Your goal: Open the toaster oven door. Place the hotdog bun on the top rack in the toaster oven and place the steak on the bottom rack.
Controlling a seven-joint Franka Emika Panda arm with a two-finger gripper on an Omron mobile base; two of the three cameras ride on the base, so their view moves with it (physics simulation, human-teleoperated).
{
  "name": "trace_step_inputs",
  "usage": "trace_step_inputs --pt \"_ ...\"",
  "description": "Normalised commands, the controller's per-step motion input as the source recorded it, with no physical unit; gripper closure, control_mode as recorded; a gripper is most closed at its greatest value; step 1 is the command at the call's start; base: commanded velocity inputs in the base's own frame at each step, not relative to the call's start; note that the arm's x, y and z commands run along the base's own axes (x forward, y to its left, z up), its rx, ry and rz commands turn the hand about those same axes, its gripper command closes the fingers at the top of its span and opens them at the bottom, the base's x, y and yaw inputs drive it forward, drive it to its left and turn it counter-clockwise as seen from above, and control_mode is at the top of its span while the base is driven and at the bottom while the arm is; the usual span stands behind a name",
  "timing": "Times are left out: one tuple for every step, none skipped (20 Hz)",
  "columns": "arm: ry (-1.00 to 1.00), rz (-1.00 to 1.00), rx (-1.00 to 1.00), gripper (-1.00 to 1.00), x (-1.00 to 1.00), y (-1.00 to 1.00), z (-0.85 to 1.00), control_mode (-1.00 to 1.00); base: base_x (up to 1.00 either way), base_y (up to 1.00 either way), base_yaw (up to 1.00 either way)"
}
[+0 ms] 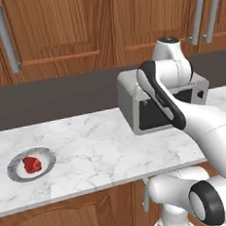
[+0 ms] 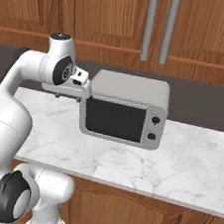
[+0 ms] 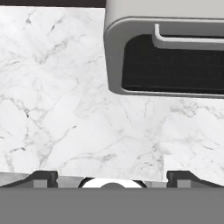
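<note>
The light grey toaster oven (image 2: 132,89) stands on the marble counter, and its dark-glass door (image 2: 114,119) is shut upright. A pale handle bar (image 3: 188,41) runs along the door's upper edge. My gripper (image 3: 113,178) hovers over the counter just in front of the oven's left front corner, pointing down. It is open wide, with nothing between its fingertips (image 3: 43,177). In the right base view the gripper (image 2: 69,93) sits level with the oven's top left. The red steak (image 1: 32,164) lies far to the left. The hotdog bun is out of view. Both racks are hidden behind the door.
The steak rests in a round grey plate (image 1: 46,154) near the counter's front left. Two black knobs (image 2: 155,120) sit on the oven's right front. Wooden cabinets (image 2: 106,18) hang above a dark backsplash. The marble counter (image 1: 98,145) stretches between plate and oven.
</note>
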Motion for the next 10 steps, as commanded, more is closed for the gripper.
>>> trace_step_inputs --pt "0.00 0.00 0.00 -1.00 0.00 0.00 0.00 1.00 0.05 0.66 0.00" --pt "0.00 0.00 0.00 -1.00 0.00 0.00 0.00 1.00 0.05 0.64 0.00" --pt "0.00 0.00 0.00 -1.00 0.00 0.00 0.00 1.00 0.09 0.62 -0.01" --pt "0.00 0.00 0.00 -1.00 0.00 0.00 0.00 1.00 0.14 0.59 0.00" --pt "0.00 0.00 0.00 -1.00 0.00 0.00 0.00 1.00 0.18 0.56 0.00" --pt "0.00 0.00 0.00 -1.00 0.00 0.00 0.00 1.00 0.24 0.55 0.00" --pt "0.00 0.00 0.00 -1.00 0.00 0.00 0.00 1.00 0.27 0.53 0.00" --pt "0.00 0.00 0.00 -1.00 0.00 0.00 0.00 1.00 0.21 0.61 0.00" --pt "0.00 0.00 0.00 -1.00 0.00 0.00 0.00 1.00 0.22 0.60 0.00" --pt "0.00 0.00 0.00 -1.00 0.00 0.00 0.00 1.00 0.26 0.55 0.00"
